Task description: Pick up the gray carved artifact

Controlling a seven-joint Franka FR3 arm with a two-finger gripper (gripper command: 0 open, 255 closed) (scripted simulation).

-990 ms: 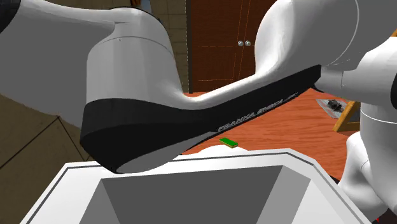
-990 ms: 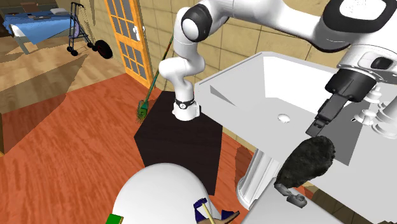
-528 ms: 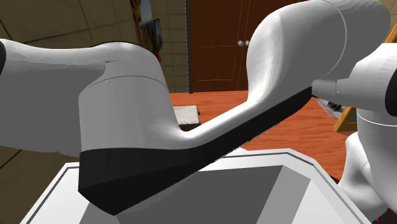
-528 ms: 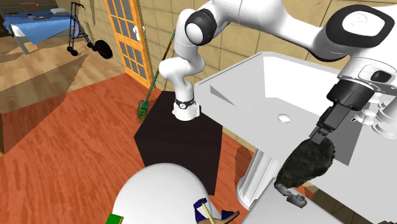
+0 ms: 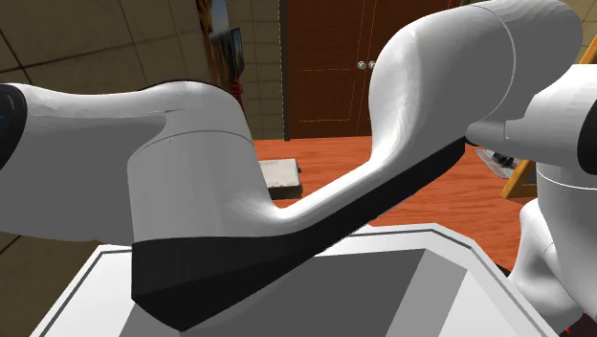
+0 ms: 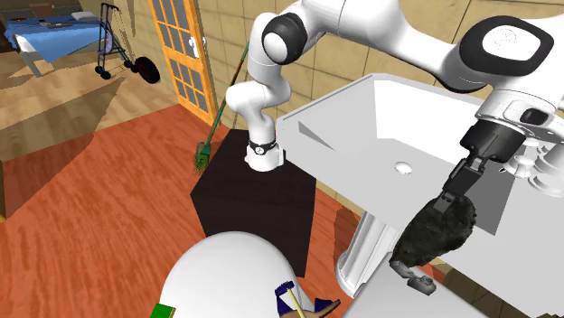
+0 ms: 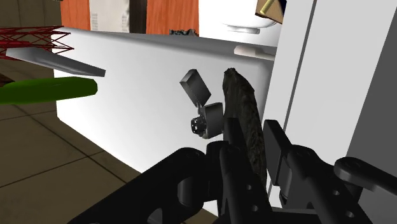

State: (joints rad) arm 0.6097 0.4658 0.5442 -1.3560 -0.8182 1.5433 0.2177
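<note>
The carved artifact [image 6: 438, 230] is a dark grey, rough-surfaced slab standing on edge at the front rim of the white sink [image 6: 361, 126], toward the second exterior view's right. My black gripper [image 6: 449, 197] comes down on its top from above. In the wrist view the artifact [image 7: 245, 111] runs up between the two fingers, and my gripper [image 7: 254, 130] is shut on it. The lower part of the artifact is hidden behind the hand there.
A small grey hinged object [image 7: 203, 108] lies close beside the artifact, seen below it [image 6: 411, 275]. Taps [image 6: 533, 167] stand right of the gripper. The arm's black stand [image 6: 258, 203] sits left of the sink. My arm [image 5: 287, 191] spans the sink in the shoulder view.
The gripper has dropped from above the artifact onto its top, and its fingers have shut on it. The arm's links shifted in the shoulder view.
</note>
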